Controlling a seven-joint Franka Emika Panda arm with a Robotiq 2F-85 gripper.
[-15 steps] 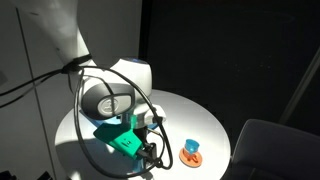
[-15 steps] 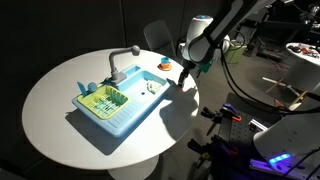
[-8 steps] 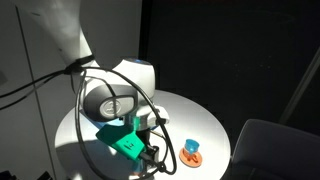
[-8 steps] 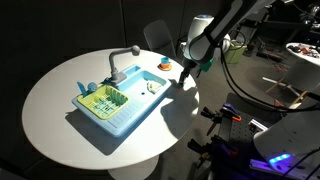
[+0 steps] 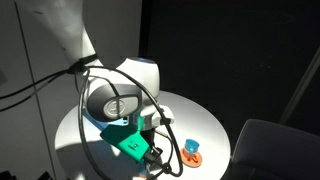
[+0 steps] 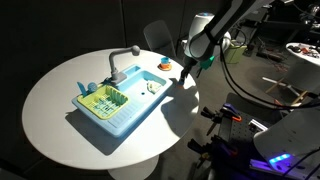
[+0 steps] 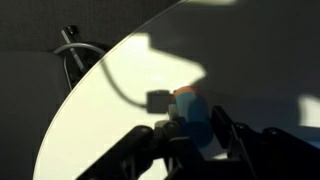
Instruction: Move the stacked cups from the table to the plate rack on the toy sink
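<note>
The fingers (image 7: 232,140) stood closed on a blue-and-orange object near the stacked cups (image 7: 190,103); a careless approach could knock them off the counter (image 7: 120,110)

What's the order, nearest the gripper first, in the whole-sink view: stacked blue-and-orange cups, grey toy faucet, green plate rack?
From the gripper, in an exterior view:
1. Stacked blue-and-orange cups, beside it on the table.
2. Grey toy faucet, on the sink's rim.
3. Green plate rack, at the sink's far end.

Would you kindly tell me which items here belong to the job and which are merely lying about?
Job: stacked cups, plate rack, toy sink, hand.
Lying about: chair, small item in the basin.
</note>
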